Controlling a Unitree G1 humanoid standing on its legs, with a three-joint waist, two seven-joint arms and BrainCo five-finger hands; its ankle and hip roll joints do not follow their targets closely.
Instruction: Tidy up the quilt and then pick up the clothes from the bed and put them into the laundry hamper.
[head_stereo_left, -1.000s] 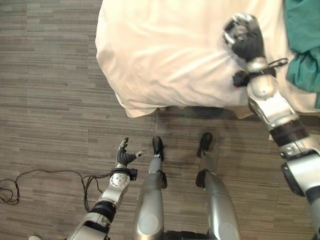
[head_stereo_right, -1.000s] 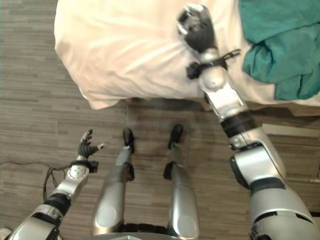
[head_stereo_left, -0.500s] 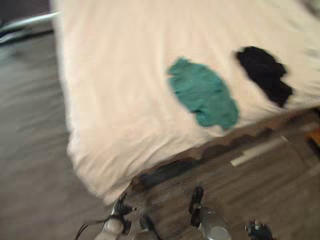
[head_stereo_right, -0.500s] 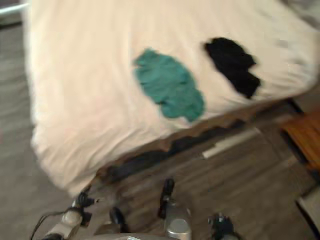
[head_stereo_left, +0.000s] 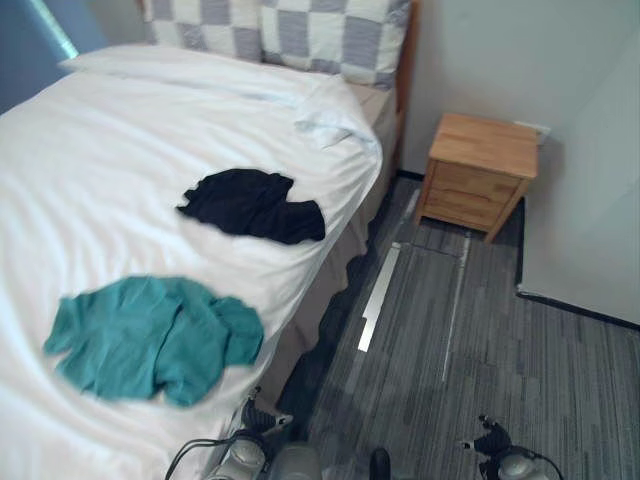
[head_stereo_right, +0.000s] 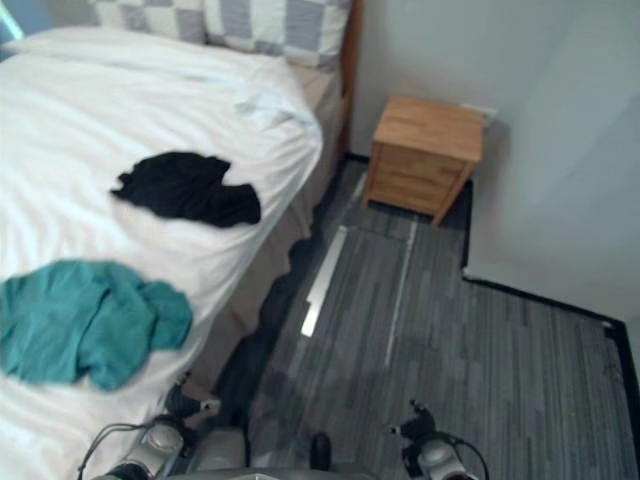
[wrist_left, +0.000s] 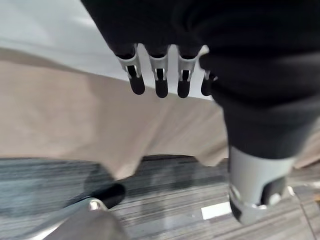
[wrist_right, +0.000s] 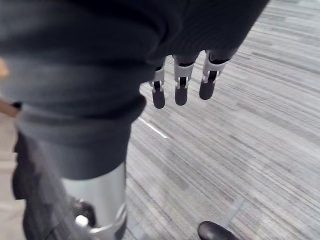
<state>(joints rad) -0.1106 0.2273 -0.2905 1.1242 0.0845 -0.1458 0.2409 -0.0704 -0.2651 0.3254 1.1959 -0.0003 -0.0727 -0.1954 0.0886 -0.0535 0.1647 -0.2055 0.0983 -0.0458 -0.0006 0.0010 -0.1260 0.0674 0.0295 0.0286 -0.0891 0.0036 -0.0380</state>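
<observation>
fingers: left hand (wrist_left: 165, 60) and right hand (wrist_right: 185, 70) hang straight, empty. teal garment (head_stereo_left: 150, 335) near bed (head_stereo_left: 60, 180) edge, black garment (head_stereo_left: 255, 203) beyond; soft, probably light; grasp bunched folds.

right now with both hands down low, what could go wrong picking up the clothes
The teal garment lies loosely bunched near the bed's edge, so a poor grab might drag it onto the floor. The black garment lies farther in and may need a longer reach. Both hands, left and right, hang open and low, so they must rise past the bed's side without snagging the quilt.
</observation>
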